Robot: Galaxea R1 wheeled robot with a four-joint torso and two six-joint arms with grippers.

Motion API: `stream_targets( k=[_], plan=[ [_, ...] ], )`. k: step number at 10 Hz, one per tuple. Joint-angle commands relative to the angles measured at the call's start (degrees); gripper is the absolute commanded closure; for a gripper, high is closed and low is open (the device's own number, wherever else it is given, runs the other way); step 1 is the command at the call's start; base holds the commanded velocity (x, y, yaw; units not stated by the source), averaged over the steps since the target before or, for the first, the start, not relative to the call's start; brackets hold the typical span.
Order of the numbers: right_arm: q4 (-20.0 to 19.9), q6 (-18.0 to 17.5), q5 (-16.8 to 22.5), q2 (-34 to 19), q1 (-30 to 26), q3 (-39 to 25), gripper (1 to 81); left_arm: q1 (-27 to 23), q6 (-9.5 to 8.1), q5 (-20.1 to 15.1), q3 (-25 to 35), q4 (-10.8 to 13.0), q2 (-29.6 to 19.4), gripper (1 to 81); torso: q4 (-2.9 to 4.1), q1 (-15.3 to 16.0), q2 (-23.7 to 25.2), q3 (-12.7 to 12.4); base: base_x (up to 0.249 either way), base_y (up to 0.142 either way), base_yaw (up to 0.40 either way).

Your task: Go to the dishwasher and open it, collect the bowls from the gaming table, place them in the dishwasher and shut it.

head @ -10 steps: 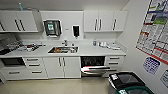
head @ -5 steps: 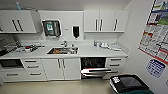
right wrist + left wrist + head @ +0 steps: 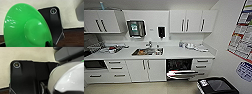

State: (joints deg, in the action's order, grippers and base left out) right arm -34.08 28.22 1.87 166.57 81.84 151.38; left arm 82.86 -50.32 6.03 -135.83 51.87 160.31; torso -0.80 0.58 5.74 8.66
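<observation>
Nearest you, the large bright green round plastic bowl (image 3: pixel 26 26) sits hard against the right wrist camera, hollow inside toward the lens. It appears carried on the right end effector, though you cannot tell how its fingers stand. A glossy white rounded bowl (image 3: pixel 67 79) shows just as close at the left wrist; grip unclear there too.

Farther off, the steel-grey under-counter dishwasher (image 3: pixel 180 68) stands with its door dropped open below the white desk (image 3: pixel 189 53).

You seem to be at the delivery step: next calls for closing in squarely on the dark opening.
</observation>
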Motion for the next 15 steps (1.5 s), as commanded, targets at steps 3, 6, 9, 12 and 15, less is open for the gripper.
stream_targets(
  k=[3,6,9,12,15],
  plan=[
    [0.1,0.2,4.5,-0.6,-2.9,-0.3,81.1,-2.9,0.13,-0.4,0.9,0.3,-0.7,81.1,0.0,0.0,0.0,0.0,0.113,0.062,0.0],
    [0.1,0.3,4.5,-0.5,-2.9,-0.3,81.1,-2.8,0.05,-0.3,0.9,0.2,-0.8,81.1,0.0,0.0,0.0,0.0,0.132,0.0,0.0],
    [0.1,0.3,4.5,-0.5,-2.9,-0.3,81.1,-2.9,0.05,-0.3,0.9,0.3,-0.8,81.1,0.0,0.0,0.0,0.0,0.134,0.0,0.0],
    [0.0,0.5,4.5,-0.5,-2.9,-0.3,81.1,-2.9,0.05,-0.3,0.9,0.3,-0.8,81.1,0.0,0.0,0.0,0.0,0.135,0.0,0.0],
    [0.1,0.5,4.5,-0.5,-3.0,-0.3,81.1,-2.9,0.05,-0.3,0.9,0.2,-0.9,81.1,0.0,0.0,0.0,0.0,0.135,0.0,0.0]
  ],
)
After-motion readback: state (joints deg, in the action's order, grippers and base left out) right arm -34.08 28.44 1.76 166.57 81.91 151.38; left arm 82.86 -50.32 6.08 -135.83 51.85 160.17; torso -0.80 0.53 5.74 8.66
